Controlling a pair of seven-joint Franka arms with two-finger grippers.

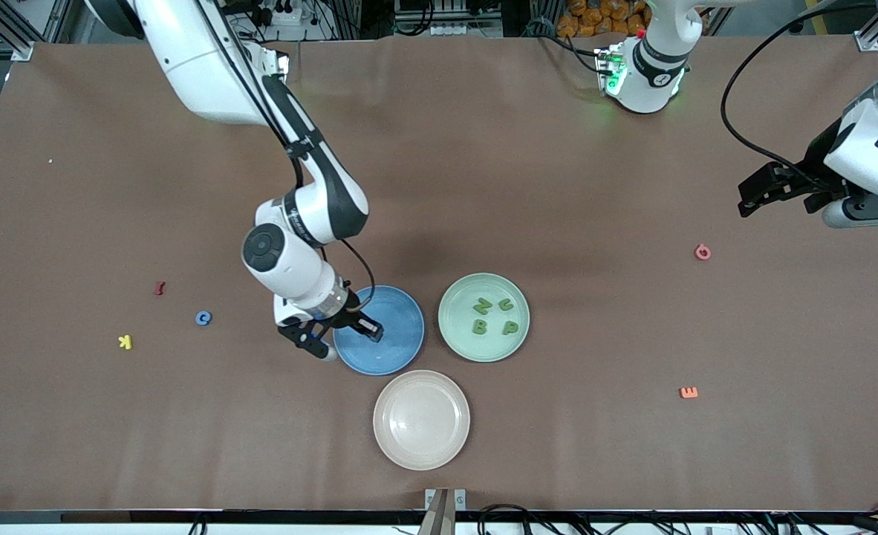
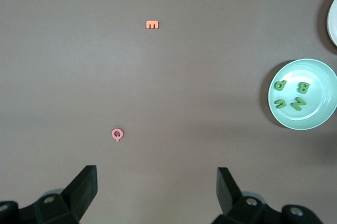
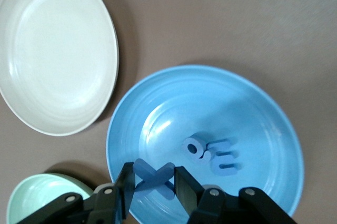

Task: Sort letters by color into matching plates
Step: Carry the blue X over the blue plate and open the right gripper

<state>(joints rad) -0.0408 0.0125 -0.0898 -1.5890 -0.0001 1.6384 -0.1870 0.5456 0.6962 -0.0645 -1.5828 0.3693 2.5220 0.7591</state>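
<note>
The right tool hangs over the blue plate, above the part of the plate toward the right arm's end of the counter. Its fingers are closed narrowly on a blue X letter, pinching it from both sides. Two more blue letters lie flat in the blue plate, touching each other near its middle; one is rounded with a hole, the other looks like an E.

The green plate sits just beside the blue plate, toward the left arm's end of the counter. Four green letters lie in it, close together but apart. A cream plate lies nearer the front camera than both, close to their rims.

One blue C letter rests on the bare counter toward the right arm's end, well apart from the plates. Near it lie a yellow letter and a dark red letter.

The left tool waits over the counter near the edge at the left arm's end, its jaws spread wide with nothing between them. On the counter at that end lie a pink letter and an orange letter, well apart from each other.
</note>
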